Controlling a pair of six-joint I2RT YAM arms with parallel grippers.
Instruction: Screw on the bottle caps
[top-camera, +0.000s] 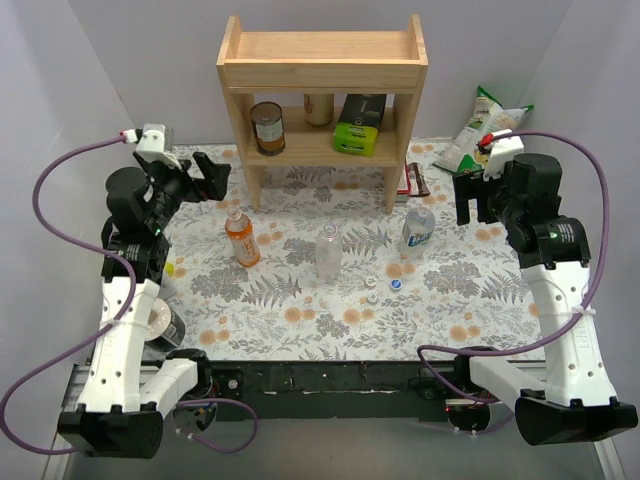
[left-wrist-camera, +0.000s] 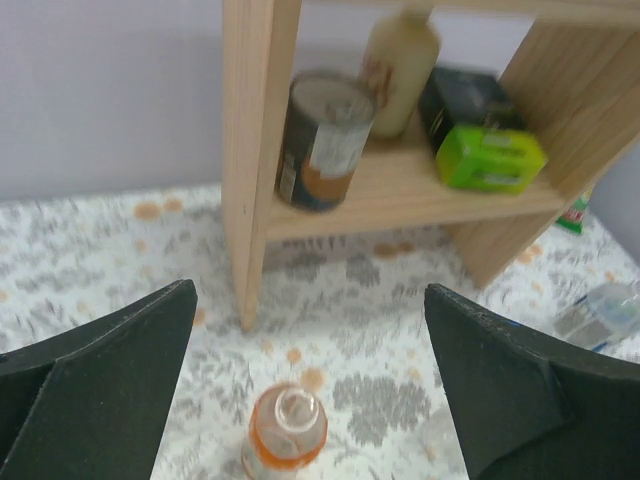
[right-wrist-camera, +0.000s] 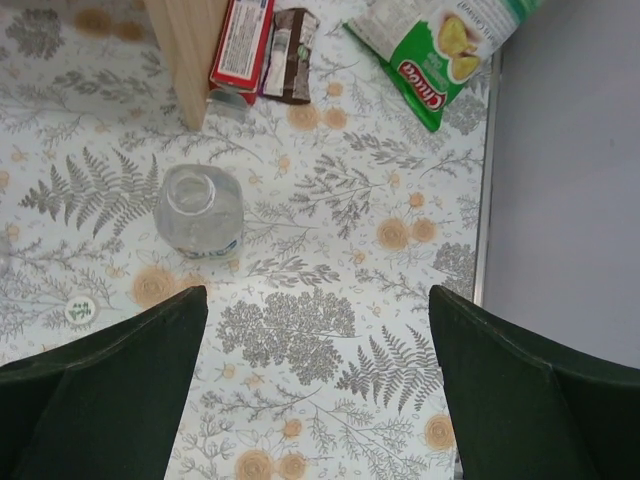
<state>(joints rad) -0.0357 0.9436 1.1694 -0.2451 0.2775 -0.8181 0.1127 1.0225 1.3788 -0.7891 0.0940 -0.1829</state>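
Observation:
Three uncapped bottles stand in a row on the floral cloth: one with orange liquid (top-camera: 241, 238) (left-wrist-camera: 287, 430), a plain clear one (top-camera: 328, 252), and a labelled clear one (top-camera: 419, 229) (right-wrist-camera: 200, 210) (left-wrist-camera: 605, 312). A white cap (top-camera: 370, 283) (right-wrist-camera: 80, 311) and a blue cap (top-camera: 396, 283) lie in front of the labelled bottle. My left gripper (top-camera: 205, 175) (left-wrist-camera: 308, 300) hangs open above and behind the orange bottle, holding nothing. My right gripper (top-camera: 470, 200) (right-wrist-camera: 318, 300) is open and empty, to the right of the labelled bottle.
A wooden shelf (top-camera: 320, 60) (left-wrist-camera: 250, 150) stands at the back with a tin can (top-camera: 267, 127) (left-wrist-camera: 322, 140), a cream bottle (top-camera: 319, 107) and a green box (top-camera: 357, 130) (left-wrist-camera: 490, 157). A chips bag (top-camera: 480, 130) (right-wrist-camera: 440, 50) and snack packets (top-camera: 415, 180) (right-wrist-camera: 260, 45) lie at the back right.

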